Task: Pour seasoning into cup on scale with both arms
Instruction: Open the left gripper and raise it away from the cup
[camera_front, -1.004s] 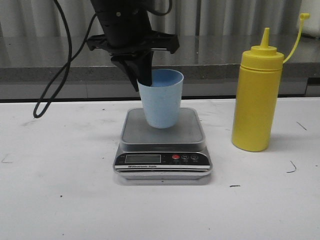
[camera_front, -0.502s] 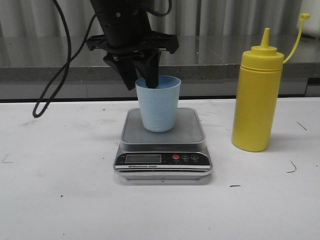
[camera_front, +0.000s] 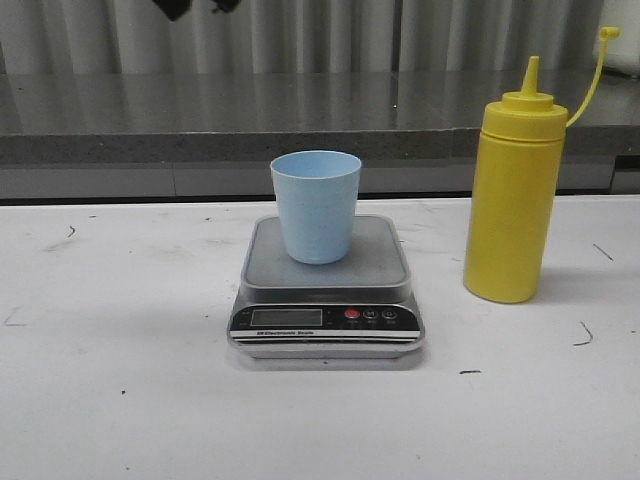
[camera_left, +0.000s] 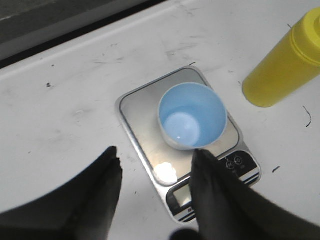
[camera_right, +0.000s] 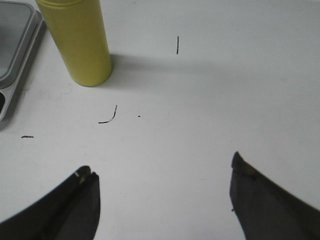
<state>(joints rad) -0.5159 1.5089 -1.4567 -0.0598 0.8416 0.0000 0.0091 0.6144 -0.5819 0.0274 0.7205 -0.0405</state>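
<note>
The small pale blue plastic cup (camera_front: 316, 205) is standing on the flat silver-grey scale (camera_front: 326, 290); the tall yellow squeeze bottle (camera_front: 514, 190) beside the scale is awaiting pickup, unpoured. Left hand (camera_left: 155, 175) and right hand (camera_right: 162, 192) are both hanging apart, empty.

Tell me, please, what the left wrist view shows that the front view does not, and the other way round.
Only the left wrist view shows the inside of the cup, which looks empty, and the left gripper, open above the table.

Only the front view shows the bottle's pointed nozzle and its cap strap, and the grey ledge behind the table.

Both show the cup standing upright on the scale, with the yellow bottle beside the scale, apart from it.
</note>
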